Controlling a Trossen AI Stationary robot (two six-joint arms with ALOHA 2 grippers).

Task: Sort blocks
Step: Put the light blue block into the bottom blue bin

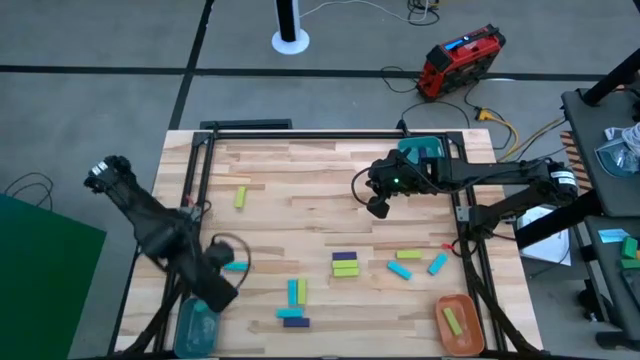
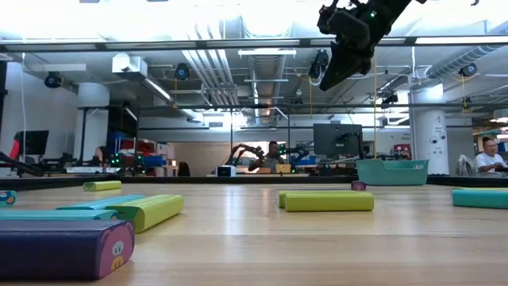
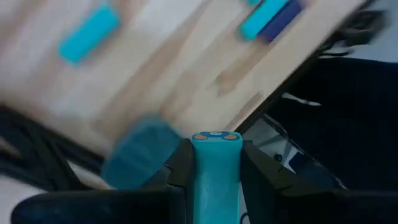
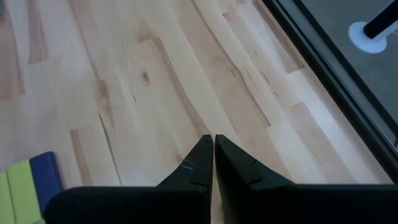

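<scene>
My left gripper [image 1: 224,287] hangs at the near left, over the teal bowl [image 1: 198,326], shut on a cyan block [image 3: 215,171]. My right gripper [image 1: 378,206] hovers high over the far middle of the table, shut and empty; its fingertips [image 4: 213,152] meet above bare wood. Loose blocks lie flat on the table: a yellow-green one [image 1: 240,197], a cyan one [image 1: 236,266], a purple and yellow-green group [image 1: 345,263], and cyan and yellow-green ones [image 1: 405,264]. One yellow-green block [image 1: 453,321] lies in the orange bowl [image 1: 445,303]. My left gripper pinches the cyan block between its two fingers by the block's long sides [image 3: 198,180]. The block lies along the fingers, and its end with the orange marks [image 3: 216,135] sticks out past the fingertips. It is lifted clear of the table, above the teal bowl [image 3: 140,155].
A teal bin [image 1: 425,150] stands at the far right of the table. More blocks lie near the front edge [image 1: 296,292], [image 1: 293,319]. A black frame [image 1: 200,175] runs around the table. A broad stretch of bare wood [image 1: 300,215] lies between the two arms.
</scene>
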